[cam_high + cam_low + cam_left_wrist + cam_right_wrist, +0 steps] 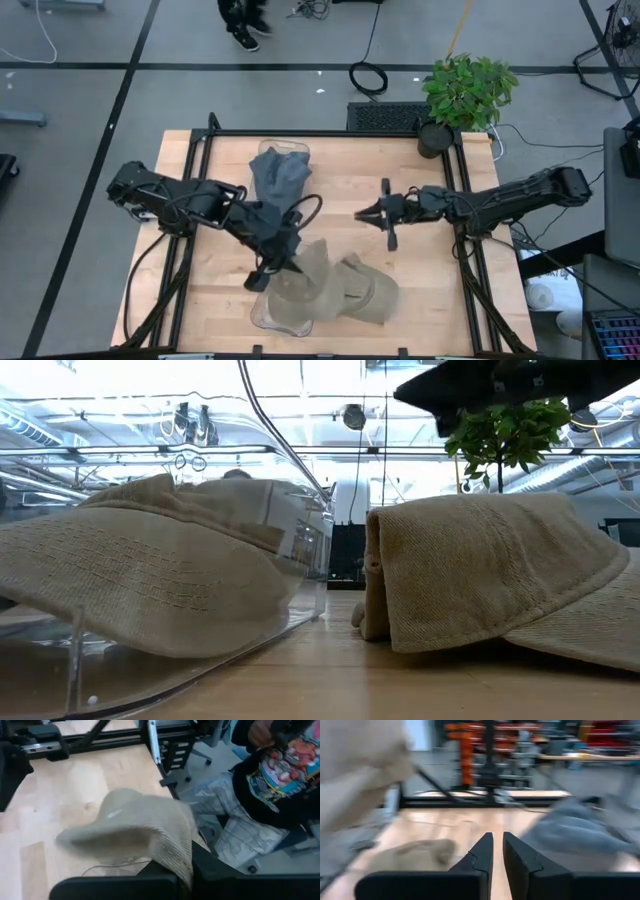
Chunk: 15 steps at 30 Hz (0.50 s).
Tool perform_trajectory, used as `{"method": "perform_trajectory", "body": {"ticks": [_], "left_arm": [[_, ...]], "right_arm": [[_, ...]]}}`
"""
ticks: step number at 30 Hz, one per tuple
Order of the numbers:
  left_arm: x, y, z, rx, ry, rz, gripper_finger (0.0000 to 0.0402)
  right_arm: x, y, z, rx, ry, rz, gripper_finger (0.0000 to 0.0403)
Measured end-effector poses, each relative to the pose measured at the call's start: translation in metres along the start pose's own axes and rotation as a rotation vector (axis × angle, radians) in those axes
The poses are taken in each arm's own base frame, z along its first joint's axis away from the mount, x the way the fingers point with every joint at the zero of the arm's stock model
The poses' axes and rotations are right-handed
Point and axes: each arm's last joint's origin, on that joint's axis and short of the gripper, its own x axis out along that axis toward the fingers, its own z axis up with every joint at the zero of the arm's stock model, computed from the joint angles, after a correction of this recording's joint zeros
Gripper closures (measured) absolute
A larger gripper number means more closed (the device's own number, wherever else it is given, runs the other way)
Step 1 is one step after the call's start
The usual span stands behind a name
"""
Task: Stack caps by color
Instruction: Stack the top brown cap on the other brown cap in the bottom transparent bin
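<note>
At the near edge of the bench [340,190] a clear plastic bin [283,310] sits with tan caps [300,290] lying in it; in the low view one tan cap [150,585] fills the bin behind its clear wall [300,575]. Just beside the bin, on the bare wood, another tan cap [365,290] lies in a heap, not touching the bin's side; the low view shows it close up [480,575] with its brim reaching toward the picture's right edge. The left gripper [275,268] hangs over the bin, and its jaws are pressed together, pinching a tan cap [140,827] whose fabric drapes over the dark fingers [165,870] in the left wrist view. Beyond the bench edge in that view a seated person [265,780] in a dark printed top shows. Farther back, near the middle of the bench, the right gripper [366,214] hovers above bare wood, well apart from the caps; its jaws stand nearly together with only a narrow slit between the fingertips [485,851], and nothing is between them. Toward the far side, blue-grey caps [280,172] lie piled in a second clear bin [297,150]. A potted plant [465,92] stands at the far right corner.
</note>
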Motion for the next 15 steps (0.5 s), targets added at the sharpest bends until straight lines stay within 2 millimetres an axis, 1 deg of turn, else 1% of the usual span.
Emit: {"method": "perform_trajectory", "body": {"ticks": [2, 5, 9, 12, 15], "left_arm": [[0.001, -0.003, -0.001, 0.014, 0.009, -0.018, 0.0397], [0.0, -0.005, -0.001, 0.022, 0.011, -0.023, 0.0397], [0.0, -0.003, -0.003, 0.014, 0.028, 0.005, 0.0397], [0.0, -0.004, -0.003, 0.014, 0.027, 0.005, 0.0397], [0.0, -0.004, -0.003, 0.014, 0.028, 0.002, 0.0397]], "right_arm": [[0.006, 0.003, -0.002, 0.007, -0.013, 0.097, 0.0384], [0.017, 0.007, -0.006, 0.072, -0.053, 0.221, 0.0392], [0.032, 0.008, -0.019, 0.135, -0.058, 0.238, 0.0391], [0.041, 0.007, -0.029, 0.154, -0.041, 0.234, 0.0359], [0.047, 0.007, -0.036, 0.203, -0.034, 0.244, 0.0305]]}}
